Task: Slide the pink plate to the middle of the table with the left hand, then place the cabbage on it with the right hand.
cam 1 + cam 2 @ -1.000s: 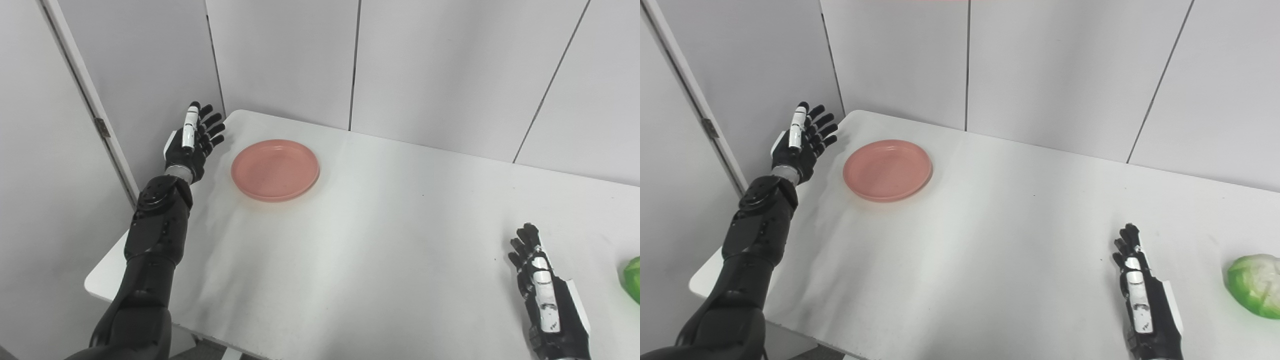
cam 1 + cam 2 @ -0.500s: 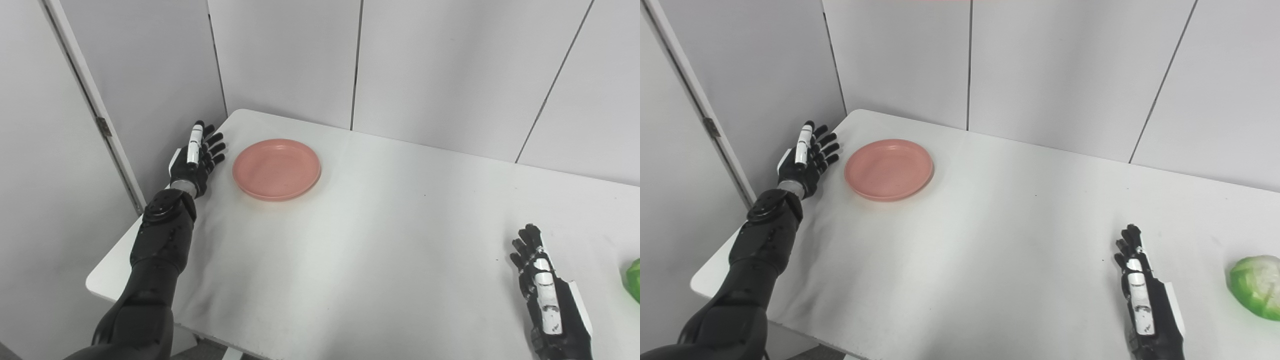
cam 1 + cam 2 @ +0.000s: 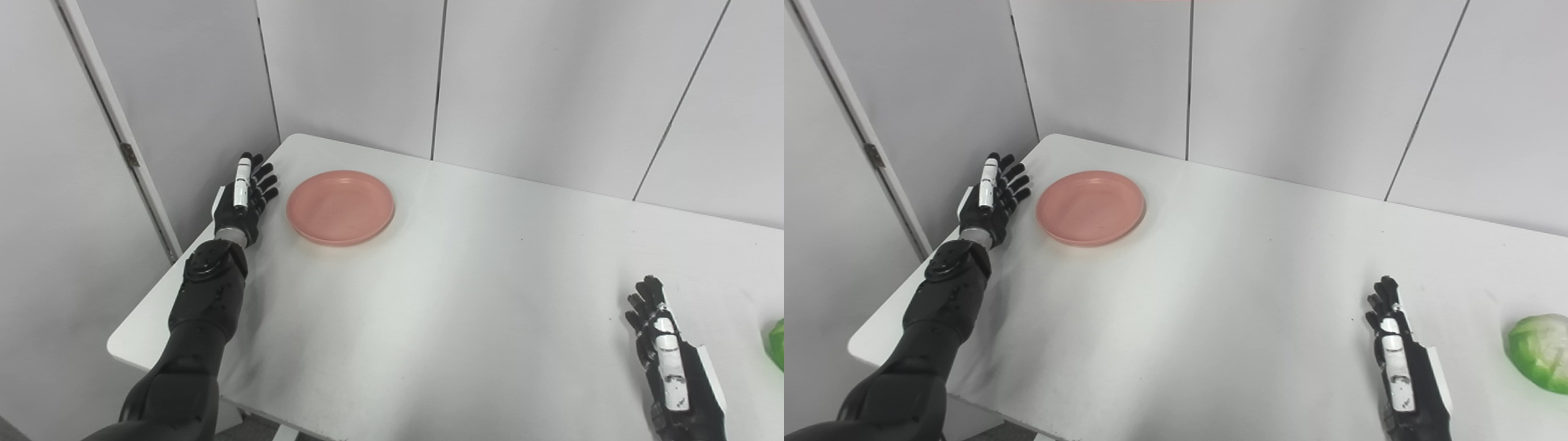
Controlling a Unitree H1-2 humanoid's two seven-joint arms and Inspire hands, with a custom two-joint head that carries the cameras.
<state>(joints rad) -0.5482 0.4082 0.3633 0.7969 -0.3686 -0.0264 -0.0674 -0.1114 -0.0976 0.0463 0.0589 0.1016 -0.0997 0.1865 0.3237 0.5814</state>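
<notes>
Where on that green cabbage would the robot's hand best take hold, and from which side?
Probably around its rounded upper body, coming from the cabbage's left side and slightly above. It lies free on the white table near the right edge, a rough ball with no handle, and the right hand rests open just left of it, so spread fingers could wrap over its bulge.

A white desk with rounded corners is set into a corner formed by pale grey panelled walls. The panels are divided by thin dark vertical seams. On the left, a white frame strip is seen running at a slant, with a small metal hinge fixed to it. The surfaces are lit evenly, and soft shadows are cast on the desktop.
</notes>
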